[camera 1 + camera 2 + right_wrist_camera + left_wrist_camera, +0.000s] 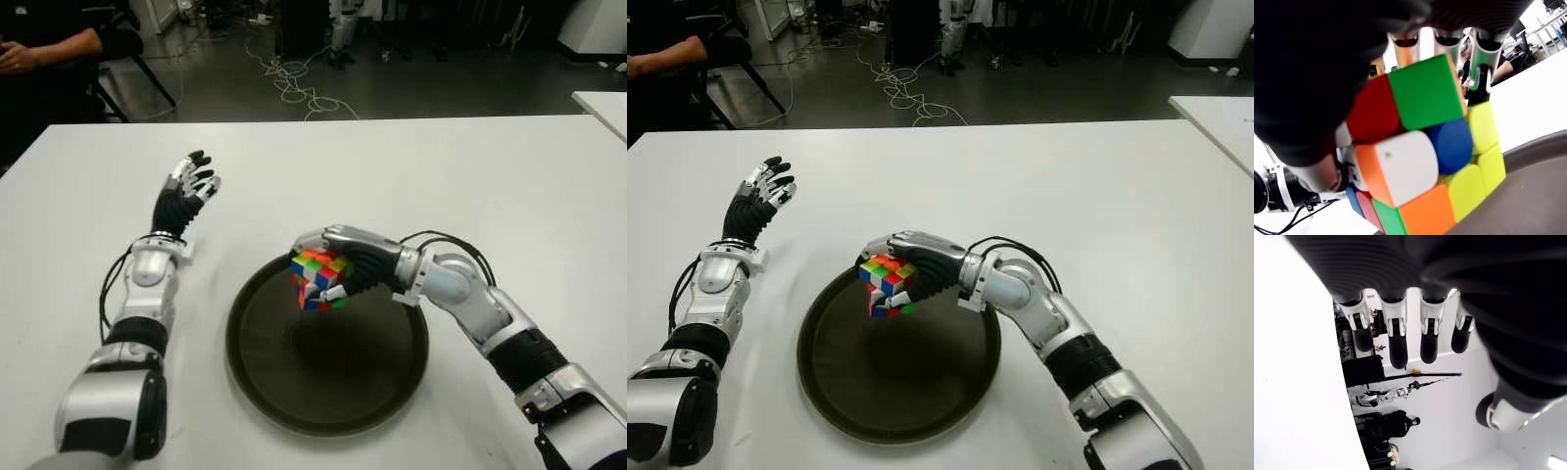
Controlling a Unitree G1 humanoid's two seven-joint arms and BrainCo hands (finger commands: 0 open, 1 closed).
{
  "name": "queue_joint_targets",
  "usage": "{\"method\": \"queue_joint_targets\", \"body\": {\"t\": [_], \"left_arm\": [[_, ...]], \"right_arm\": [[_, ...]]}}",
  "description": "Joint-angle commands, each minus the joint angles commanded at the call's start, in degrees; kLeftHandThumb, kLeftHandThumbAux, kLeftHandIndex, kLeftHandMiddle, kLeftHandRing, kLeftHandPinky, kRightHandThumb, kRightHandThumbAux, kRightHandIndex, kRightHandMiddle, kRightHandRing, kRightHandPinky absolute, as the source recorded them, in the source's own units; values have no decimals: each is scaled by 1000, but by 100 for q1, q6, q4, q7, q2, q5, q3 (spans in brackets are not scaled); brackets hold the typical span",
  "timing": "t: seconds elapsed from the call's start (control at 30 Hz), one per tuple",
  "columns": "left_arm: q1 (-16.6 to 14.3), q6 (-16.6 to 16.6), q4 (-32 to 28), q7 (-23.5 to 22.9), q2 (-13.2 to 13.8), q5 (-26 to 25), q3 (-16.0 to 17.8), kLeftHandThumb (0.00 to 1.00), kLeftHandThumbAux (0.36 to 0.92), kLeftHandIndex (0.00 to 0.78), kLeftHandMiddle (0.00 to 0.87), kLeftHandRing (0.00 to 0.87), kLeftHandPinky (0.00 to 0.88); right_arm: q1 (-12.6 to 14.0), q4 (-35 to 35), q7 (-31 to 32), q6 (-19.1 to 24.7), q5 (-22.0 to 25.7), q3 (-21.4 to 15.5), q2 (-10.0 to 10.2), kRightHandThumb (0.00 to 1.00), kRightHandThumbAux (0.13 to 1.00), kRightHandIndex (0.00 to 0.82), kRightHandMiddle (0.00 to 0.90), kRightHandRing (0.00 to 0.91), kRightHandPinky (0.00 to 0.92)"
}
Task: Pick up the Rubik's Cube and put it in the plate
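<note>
Right hand (338, 257) closed around one Rubik's Cube (319, 280), fingers (1483, 58) wrapped over the top and far side, thumb at the near side. Cube tilted, a corner pointing down, showing green, red, orange, yellow, blue and white stickers with rounded edges; in the right wrist view one blue centre piece bulging between yellow and green. Held over the far rim area of the plate (294, 392), just above its dark surface; contact with the plate not clear. Right forearm reaching in from the right, bent at the elbow, wrist turned so the back of the hand faces up, black cables looping at the wrist.

One plate, round, dark brown, with a shallow rim, lying on the white table (509, 196). Left hand (189, 182) well apart to the left of the plate, fingers spread and loosely extended, holding nothing, arm stretched forward over the table.

At the far left edge, one person's forearm (44, 49).
</note>
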Motion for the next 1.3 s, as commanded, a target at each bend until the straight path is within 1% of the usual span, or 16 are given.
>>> {"method": "queue_joint_targets", "body": {"t": [0.13, 0.27, 0.4, 0.53, 0.57, 0.63, 0.67, 0.7, 0.73, 0.77, 0.8, 0.87, 0.93, 1.0, 1.17, 1.3], "left_arm": [[9, 11, -17, 43, -8, 5, -3, 0, 619, 119, 166, 137, 103], [15, 38, -42, 69, -20, -3, -1, 0, 637, 119, 162, 126, 89], [20, 66, -64, 125, -33, 4, -4, 0, 652, 123, 162, 125, 87], [22, 80, -68, 171, -35, 16, -14, 0, 643, 128, 164, 127, 75], [18, 85, -58, 180, -32, 18, -15, 0, 641, 129, 165, 128, 76], [14, 91, -46, 189, -29, 20, -17, 0, 626, 127, 164, 128, 75], [10, 94, -38, 190, -27, 19, -16, 0, 624, 127, 164, 128, 75], [7, 95, -32, 187, -29, 14, -13, 0, 619, 130, 165, 127, 74], [5, 96, -27, 184, -29, 10, -11, 0, 614, 135, 166, 127, 77], [4, 96, -24, 184, -31, 9, -11, 0, 613, 139, 169, 130, 83], [3, 90, -22, 182, -36, 3, -7, 0, 612, 141, 170, 131, 87], [3, 84, -21, 180, -41, -4, -3, 0, 618, 140, 174, 138, 97], [5, 77, -22, 178, -42, -9, 1, 0, 628, 132, 175, 141, 100], [7, 72, -20, 180, -43, -11, 4, 0, 636, 123, 173, 139, 92], [7, 89, -13, 178, -41, -15, 7, 0, 640, 112, 170, 132, 74], [3, 100, -1, 165, -48, -41, 26, 3, 637, 105, 167, 134, 89]], "right_arm": [[56, -1, -192, -33, -92, -57, 68, 833, 691, 390, 558, 654, 655], [117, 228, -553, -231, -207, -118, 202, 831, 692, 389, 520, 584, 586], [140, 327, -757, -308, -275, -161, 274, 833, 692, 420, 462, 428, 433], [135, 343, -822, -317, -350, -159, 276, 716, 732, 402, 263, 255, 269], [140, 325, -822, -291, -386, -152, 270, 709, 734, 401, 243, 237, 250], [145, 306, -821, -262, -428, -145, 265, 688, 741, 397, 161, 161, 176], [150, 277, -811, -228, -465, -132, 252, 685, 741, 397, 149, 151, 166], [150, 242, -779, -182, -508, -111, 230, 581, 764, 330, 129, 130, 144], [150, 217, -756, -148, -540, -96, 214, 381, 799, 223, 91, 90, 101], [151, 201, -741, -127, -562, -90, 204, 243, 815, 149, 60, 57, 65], [138, 186, -675, -84, -606, -54, 176, 156, 826, 101, 41, 37, 41], [126, 165, -597, -28, -661, -17, 148, 79, 798, 51, 20, 18, 21], [99, 150, -512, 20, -714, 17, 114, 32, 768, 21, 8, 7, 8], [79, 144, -464, 46, -772, 39, 91, 16, 746, 10, 4, 3, 4], [74, 130, -468, 66, -851, 36, 87, 2, 722, 1, 0, 0, 0], [85, 155, -571, 68, -922, 21, 99, 0, 708, 0, 0, 0, 0]]}}
